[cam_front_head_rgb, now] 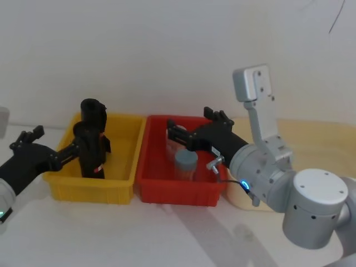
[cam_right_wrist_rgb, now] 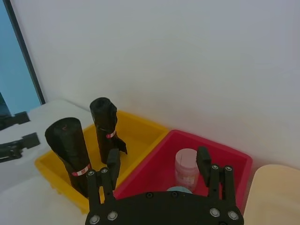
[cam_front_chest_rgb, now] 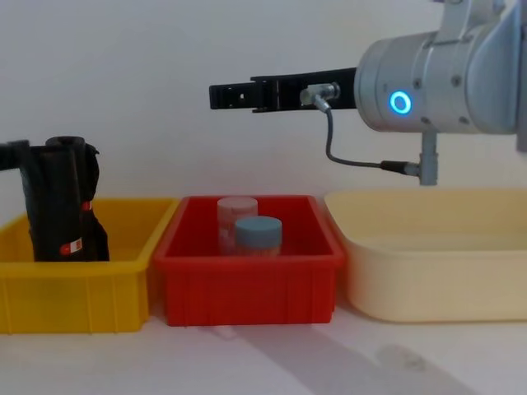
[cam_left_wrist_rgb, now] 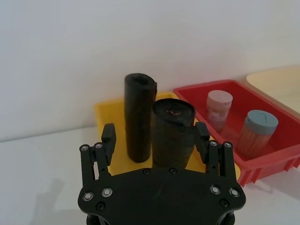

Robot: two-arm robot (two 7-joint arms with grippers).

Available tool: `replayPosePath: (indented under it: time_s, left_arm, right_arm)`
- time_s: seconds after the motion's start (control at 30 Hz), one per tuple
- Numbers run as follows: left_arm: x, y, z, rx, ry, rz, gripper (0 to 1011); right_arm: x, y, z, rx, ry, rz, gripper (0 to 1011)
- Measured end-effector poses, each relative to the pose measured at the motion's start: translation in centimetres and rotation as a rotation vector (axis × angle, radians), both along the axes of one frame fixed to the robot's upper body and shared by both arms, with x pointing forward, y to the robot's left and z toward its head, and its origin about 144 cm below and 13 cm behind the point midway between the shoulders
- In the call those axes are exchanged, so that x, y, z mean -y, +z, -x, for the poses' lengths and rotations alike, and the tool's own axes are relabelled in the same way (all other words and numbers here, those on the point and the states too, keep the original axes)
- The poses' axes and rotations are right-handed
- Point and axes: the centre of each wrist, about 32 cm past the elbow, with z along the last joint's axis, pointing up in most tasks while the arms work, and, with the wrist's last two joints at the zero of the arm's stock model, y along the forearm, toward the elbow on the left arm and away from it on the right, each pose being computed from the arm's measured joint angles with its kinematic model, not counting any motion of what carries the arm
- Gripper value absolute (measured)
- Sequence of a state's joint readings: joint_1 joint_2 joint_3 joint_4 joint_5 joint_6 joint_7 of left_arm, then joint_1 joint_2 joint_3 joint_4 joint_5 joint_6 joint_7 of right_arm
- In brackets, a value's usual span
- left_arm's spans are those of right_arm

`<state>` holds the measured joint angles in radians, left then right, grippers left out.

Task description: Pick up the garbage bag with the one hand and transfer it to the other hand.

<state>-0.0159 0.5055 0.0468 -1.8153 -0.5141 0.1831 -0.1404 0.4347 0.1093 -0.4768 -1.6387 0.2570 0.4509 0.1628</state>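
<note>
Garbage bag (cam_front_head_rgb: 92, 158): smooth black roll with a red-white label near its base, standing upright in the yellow bin (cam_front_head_rgb: 119, 186), left-centre of head view. Left gripper (cam_left_wrist_rgb: 156, 137): black, fingers spread either side of the roll, contact unclear. Right gripper (cam_front_chest_rgb: 221, 96): black, slim, held level, upper centre of chest view, fingers apart.

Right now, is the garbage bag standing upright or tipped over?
Upright: the garbage bag stands on end in the yellow bin, within the open left gripper.
</note>
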Motion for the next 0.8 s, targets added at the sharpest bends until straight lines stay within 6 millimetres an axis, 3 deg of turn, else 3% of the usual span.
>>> replayPosePath:
  time_s: [0.47, 0.8]
  left_arm:
    - [1.0, -1.6, -5.1, -0.059, -0.129, 0.035, 1001]
    - [1.7, -2.6, -7.2, -0.093, -0.172, 0.056, 1001]
  right_arm:
    - [-0.7, -0.2, -1.1, -0.007, 0.029, 0.004, 1001]
    - [-1.2, -0.6, -1.7, -0.026, 0.039, 0.023, 1001]
